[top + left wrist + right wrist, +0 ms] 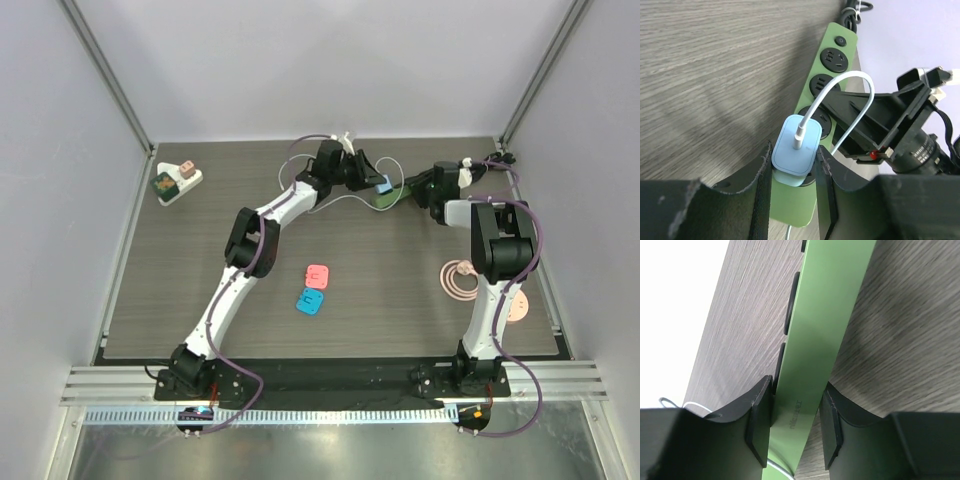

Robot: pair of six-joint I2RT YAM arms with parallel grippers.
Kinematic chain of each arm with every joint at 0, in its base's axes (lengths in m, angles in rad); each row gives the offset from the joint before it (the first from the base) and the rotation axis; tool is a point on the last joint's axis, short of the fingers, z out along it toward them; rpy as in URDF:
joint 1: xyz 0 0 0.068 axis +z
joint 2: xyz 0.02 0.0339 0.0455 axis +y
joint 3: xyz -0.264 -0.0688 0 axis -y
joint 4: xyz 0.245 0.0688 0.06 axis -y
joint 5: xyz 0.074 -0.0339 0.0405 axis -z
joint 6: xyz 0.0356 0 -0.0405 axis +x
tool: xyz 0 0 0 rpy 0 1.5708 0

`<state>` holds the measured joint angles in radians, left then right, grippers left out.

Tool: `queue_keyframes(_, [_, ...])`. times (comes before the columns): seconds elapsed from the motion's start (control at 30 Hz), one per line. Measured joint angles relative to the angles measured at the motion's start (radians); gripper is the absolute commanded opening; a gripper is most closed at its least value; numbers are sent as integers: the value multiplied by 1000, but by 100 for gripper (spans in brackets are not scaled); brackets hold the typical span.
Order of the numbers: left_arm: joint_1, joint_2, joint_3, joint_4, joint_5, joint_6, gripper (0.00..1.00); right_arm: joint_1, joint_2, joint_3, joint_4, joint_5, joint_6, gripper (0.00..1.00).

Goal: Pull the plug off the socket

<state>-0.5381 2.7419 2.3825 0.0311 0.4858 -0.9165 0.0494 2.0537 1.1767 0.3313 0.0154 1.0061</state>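
At the far-left rear of the wood-grain table [150, 290] lay a white socket block [178, 182], well apart from everything else. Toward the middle rear, the left gripper [370, 182] was closed on a light-blue USB charger plug [796, 150], its two black fingers [761, 190] pressed against the plug's sides. The plug sat on the face of a green power strip [836, 60], over one of the round sockets near the strip's end; whether its pins were fully in could not be told. A white cable [852, 82] looped out of the plug's top. Nearer the arms, in the middle of the table, a pink square pad [319, 274] and a blue square pad [310, 302] lay just beside each other. To the right, the right gripper [796, 412] clamped the strip by its socket face and its back, near the middle of its length. Farther right lay a coiled pink cable [458, 279], flat on the table beside the right arm
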Motion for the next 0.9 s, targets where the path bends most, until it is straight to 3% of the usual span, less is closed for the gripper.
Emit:
queue_keyframes(0.23, [-5,-8,-23,14,37,157,0,0,-5,-37,26,-11,-1,1])
queue_keyframes(0.43, [-13,-95,-206,146,43,278,0,0,-19,-58,16,-39,-5,1])
queue_keyframes(0.67, [-15,-191,-426,343,-53,187,0,3,-25,-63,40,-82,3,1])
queue_keyframes(0.9, [-15,-192,-495,511,-61,132,0,-6,-25,-84,88,-108,27,1])
